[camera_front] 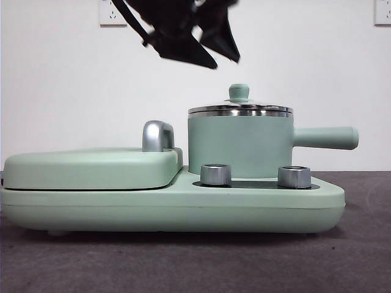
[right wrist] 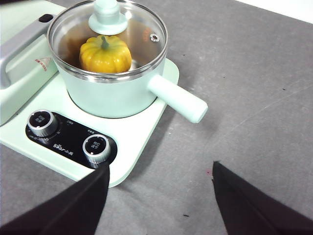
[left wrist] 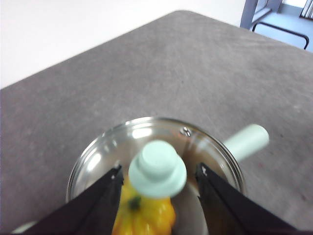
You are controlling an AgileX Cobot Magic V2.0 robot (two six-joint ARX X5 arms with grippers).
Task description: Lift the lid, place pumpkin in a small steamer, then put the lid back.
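The small steamer [camera_front: 238, 146] stands on the right half of the appliance, its side handle [camera_front: 324, 137] pointing right. The glass lid [camera_front: 240, 110] sits on its rim, mint knob [camera_front: 239, 91] up. Through the glass, the right wrist view shows the yellow-orange pumpkin [right wrist: 105, 54] inside the pot; it also shows under the lid [left wrist: 146, 132] as a pumpkin [left wrist: 146, 213] in the left wrist view. My left gripper [camera_front: 223, 60] hangs open just above the knob, a little to its left, its jaws apart from it and holding nothing. My right gripper [right wrist: 160, 166] is open and empty, over the table beside the appliance.
The long mint-green base [camera_front: 183, 204] carries two silver knobs [camera_front: 215, 174] at its front. A flat griddle cover [camera_front: 91, 168] with a chrome handle [camera_front: 157, 135] fills its left half. Grey table surface [right wrist: 254, 98] extends to the right of the pot handle.
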